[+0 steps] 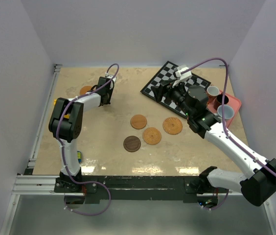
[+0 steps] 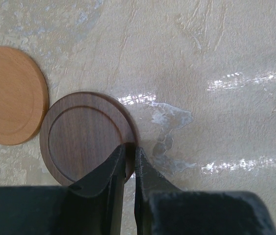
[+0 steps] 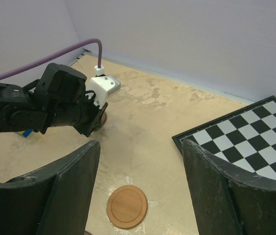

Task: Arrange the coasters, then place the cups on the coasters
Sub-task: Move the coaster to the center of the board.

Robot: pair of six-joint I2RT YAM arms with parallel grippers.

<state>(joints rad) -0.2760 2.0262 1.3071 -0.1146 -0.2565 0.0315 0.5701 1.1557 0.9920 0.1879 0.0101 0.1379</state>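
Note:
My left gripper (image 2: 129, 150) is shut on the rim of a dark brown coaster (image 2: 86, 137), which lies flat on the table beside a plain orange coaster (image 2: 8, 95). In the top view that left gripper (image 1: 104, 97) is at the far left, next to the orange coaster (image 1: 86, 90). Mid-table lie a tan coaster (image 1: 138, 121), two patterned coasters (image 1: 152, 135) (image 1: 172, 126) and another dark brown coaster (image 1: 131, 143). My right gripper (image 3: 142, 144) hangs open and empty, high above the chessboard. Three cups (image 1: 212, 91) (image 1: 222, 99) (image 1: 226, 111) stand on the pink tray (image 1: 235, 102).
A black-and-white chessboard (image 1: 167, 78) lies at the back right, under the right arm's wrist and next to the tray. A small blue and yellow object (image 1: 79, 156) sits near the left arm's base. Walls close in the table on three sides.

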